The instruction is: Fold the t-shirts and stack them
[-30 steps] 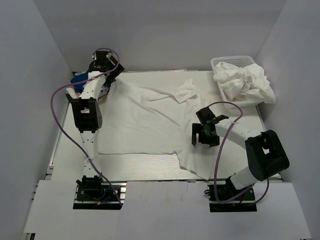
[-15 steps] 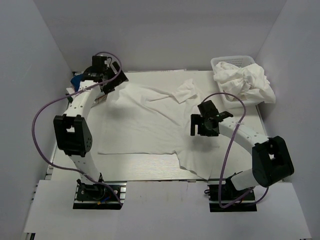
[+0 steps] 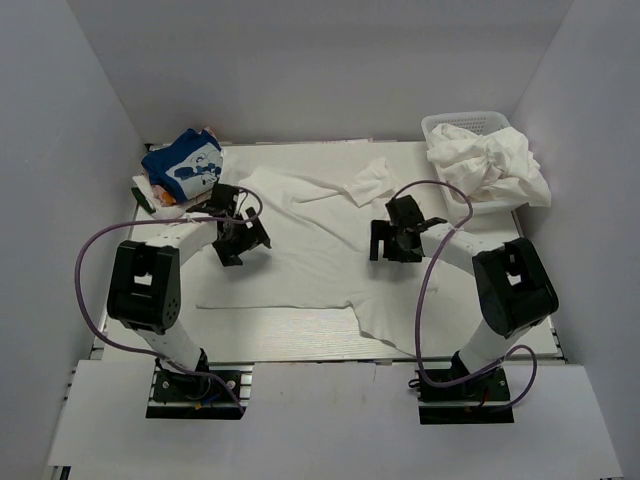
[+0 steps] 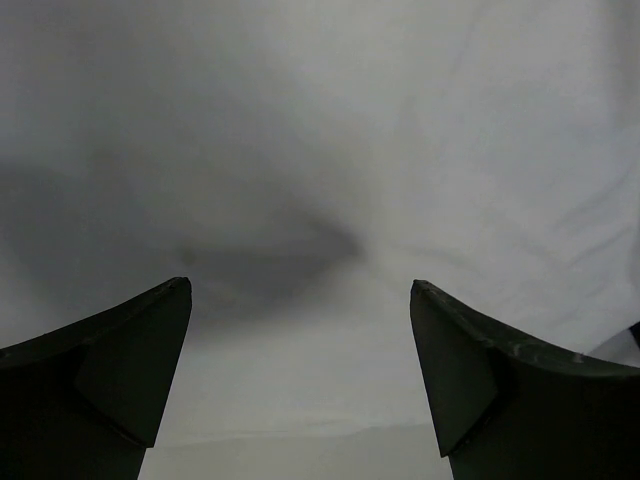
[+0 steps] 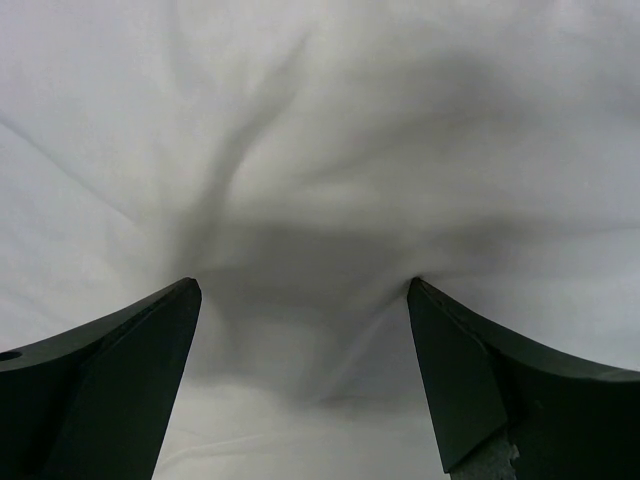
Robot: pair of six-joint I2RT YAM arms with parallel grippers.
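Observation:
A white t-shirt (image 3: 300,250) lies spread out on the table, its sleeve (image 3: 372,180) crumpled at the back. My left gripper (image 3: 238,238) is open over the shirt's left part; the left wrist view shows its fingers apart above white cloth (image 4: 320,200). My right gripper (image 3: 395,238) is open over the shirt's right part; in the right wrist view its fingertips (image 5: 425,300) press into wrinkled white cloth (image 5: 320,150). A folded blue t-shirt (image 3: 183,165) with white graphic lies at the back left. More white t-shirts (image 3: 490,165) are heaped in the basket.
The white mesh basket (image 3: 440,125) stands at the back right. A small stack of items (image 3: 150,192) lies under the blue shirt at the table's left edge. White walls enclose the table on three sides.
My left gripper has come forward from the blue shirt at the back left down onto the spread shirt. My right gripper has moved back and left onto the shirt.

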